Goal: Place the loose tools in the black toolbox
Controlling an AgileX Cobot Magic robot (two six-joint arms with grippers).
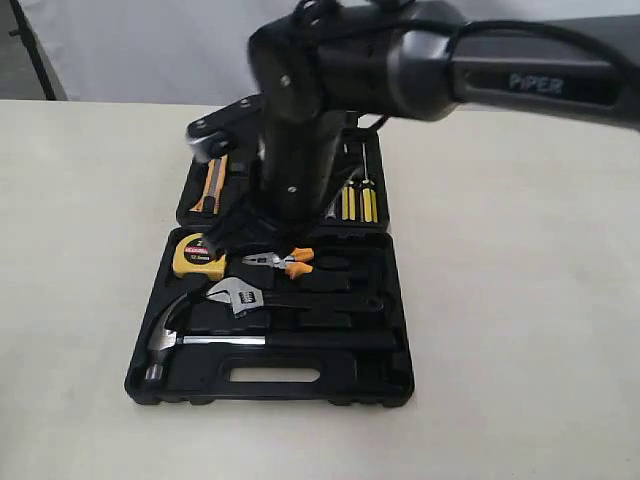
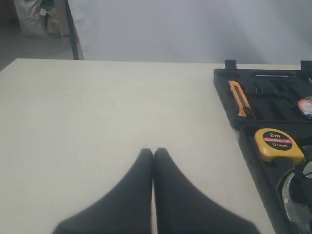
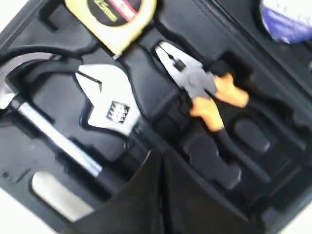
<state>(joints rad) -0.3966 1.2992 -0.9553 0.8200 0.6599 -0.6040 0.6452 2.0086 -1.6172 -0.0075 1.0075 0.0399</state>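
Observation:
The black toolbox (image 1: 400, 385) lies open on the table. In its near half the claw hammer (image 1: 205, 341) and the adjustable wrench (image 1: 238, 295) rest in their recesses. My right gripper (image 3: 161, 155) is shut and empty; it hovers over the wrench's handle (image 3: 109, 105), beside the hammer shaft (image 3: 53, 139). In the exterior view its arm comes down over the box and its tips (image 1: 232, 238) are mostly hidden. A plastic-wrapped round thing (image 3: 286, 19), likely the tape roll, sits in the far half. My left gripper (image 2: 153, 152) is shut over bare table, left of the toolbox (image 2: 248, 146).
A yellow tape measure (image 1: 198, 256) and orange-handled pliers (image 1: 290, 263) sit in the near half. An orange utility knife (image 1: 212, 185) and yellow screwdrivers (image 1: 358, 200) fill the far half. Beige table surrounds the box.

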